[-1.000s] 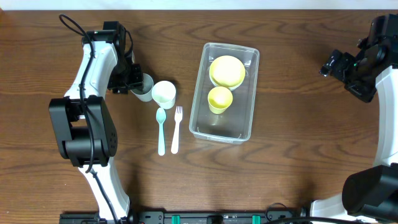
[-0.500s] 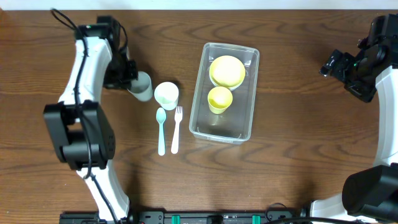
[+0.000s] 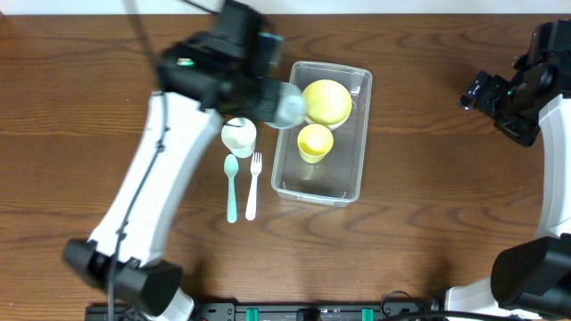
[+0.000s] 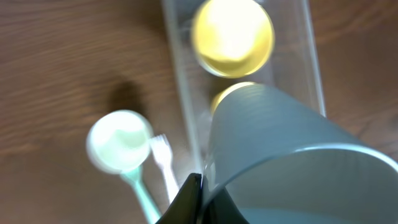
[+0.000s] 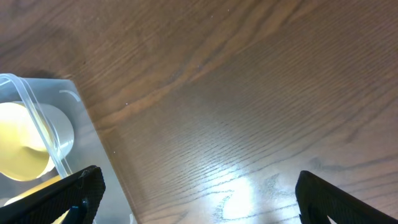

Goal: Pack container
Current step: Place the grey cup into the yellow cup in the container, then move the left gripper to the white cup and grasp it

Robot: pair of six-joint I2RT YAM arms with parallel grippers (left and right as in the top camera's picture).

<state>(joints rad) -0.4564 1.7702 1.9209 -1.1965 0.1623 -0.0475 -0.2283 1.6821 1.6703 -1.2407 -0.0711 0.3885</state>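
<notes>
The clear container [image 3: 350,165] lies right of centre with a yellow bowl [image 3: 326,101] and a yellow cup [image 3: 315,142] inside; it also shows in the left wrist view [image 4: 177,74] and right wrist view [image 5: 37,124]. My left gripper [image 3: 268,98] is shut on the rim of a grey-blue cup [image 3: 287,104], held in the air over the container's left rim; the cup fills the lower right of the left wrist view [image 4: 292,162]. My right gripper [image 3: 486,94] is open and empty, off to the far right above bare table.
A white cup [image 3: 238,136], a mint spoon [image 3: 231,185] and a white fork [image 3: 253,184] lie left of the container. The left arm stretches diagonally over the left half of the table.
My left gripper has lifted the grey-blue cup from beside the white cup and carried it right, to above the container's left rim. The right arm has not moved.
</notes>
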